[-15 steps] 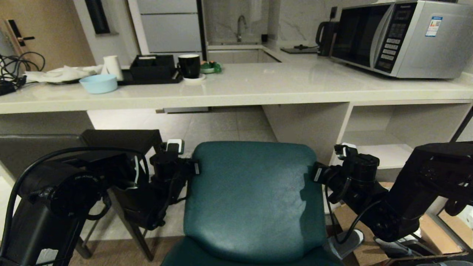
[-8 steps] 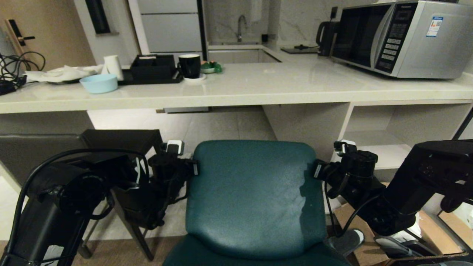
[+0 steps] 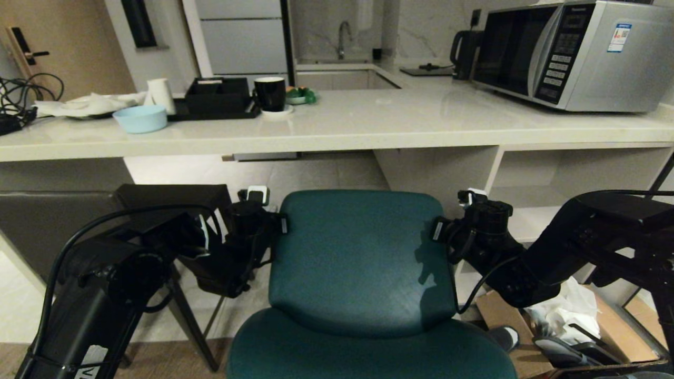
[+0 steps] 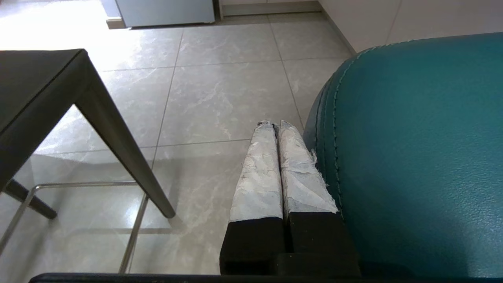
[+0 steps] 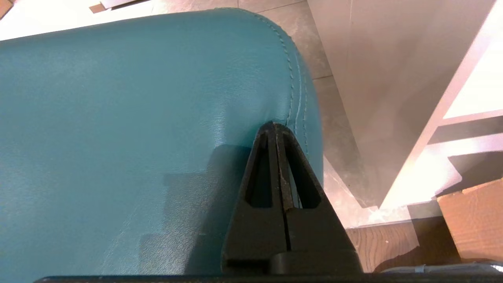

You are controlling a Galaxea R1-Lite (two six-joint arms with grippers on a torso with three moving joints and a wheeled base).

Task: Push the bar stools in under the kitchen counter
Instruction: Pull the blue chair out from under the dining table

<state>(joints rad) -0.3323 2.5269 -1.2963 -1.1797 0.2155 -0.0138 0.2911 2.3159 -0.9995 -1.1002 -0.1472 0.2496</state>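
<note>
The teal bar stool [image 3: 358, 263] stands in front of me, its seat facing the kitchen counter [image 3: 368, 126]. My left gripper [image 3: 279, 227] is shut and lies along the seat's left edge [image 4: 412, 137], fingertips [image 4: 275, 125] together over the floor tiles. My right gripper [image 3: 439, 231] is shut too, with its tip [image 5: 274, 125] pressed against the seat's right side [image 5: 137, 98] near the seam. The dark grey-brown bar stool [image 3: 174, 197] stands to the left, its seat [image 4: 35, 86] and tapered leg beside my left gripper.
On the counter are a microwave [image 3: 574, 52], a black mug [image 3: 269, 93], a black tray [image 3: 218, 97] and a blue bowl [image 3: 140, 118]. Open white shelves [image 3: 574, 189] sit under it at right. A cardboard box [image 3: 505, 316] lies on the floor at right.
Both arms have stretched forward and the teal stool has slid away from me toward the counter. More of its backrest now shows. Both grippers stay shut.
</note>
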